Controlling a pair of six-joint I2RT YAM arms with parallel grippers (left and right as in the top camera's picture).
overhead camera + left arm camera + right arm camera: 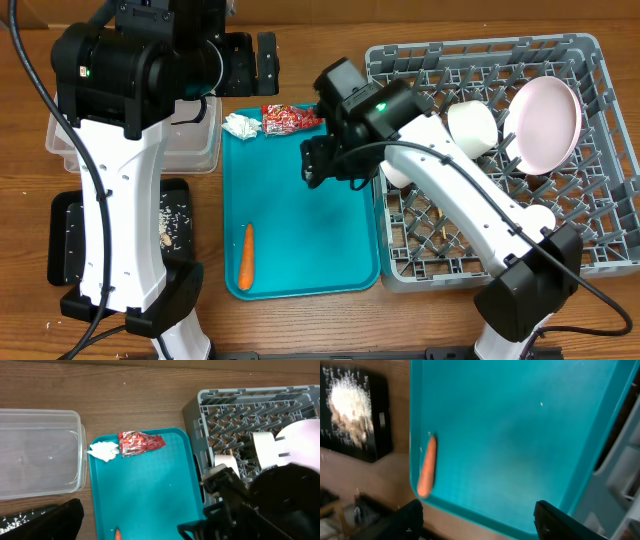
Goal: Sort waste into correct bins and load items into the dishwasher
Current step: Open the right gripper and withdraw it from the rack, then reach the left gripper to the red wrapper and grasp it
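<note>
- Nearest you, the carrot (247,256) lies along the near left side of the teal tray (330,240). The left wrist view cuts it down to an orange tip.
- Left of it, the black tray (70,240) holds pale food scraps (172,222). The left arm covers its middle.
- The right gripper (485,519) hovers over the teal tray with its fingers spread wide and nothing between them. Only their dark tips show in its own view.
- At that tray's far edge, the white tissue (240,125) touches the red wrapper (290,118).
- You see the clear tub (80,455) best from the left wrist. Overhead, the left arm hides most of it.
- In the grey rack (600,150), a plate (545,122) and a cup (472,128) show. A bowl (398,172) is half hidden under the right arm.
- Farthest, the left gripper (252,58) hangs wide open, holding nothing.
</note>
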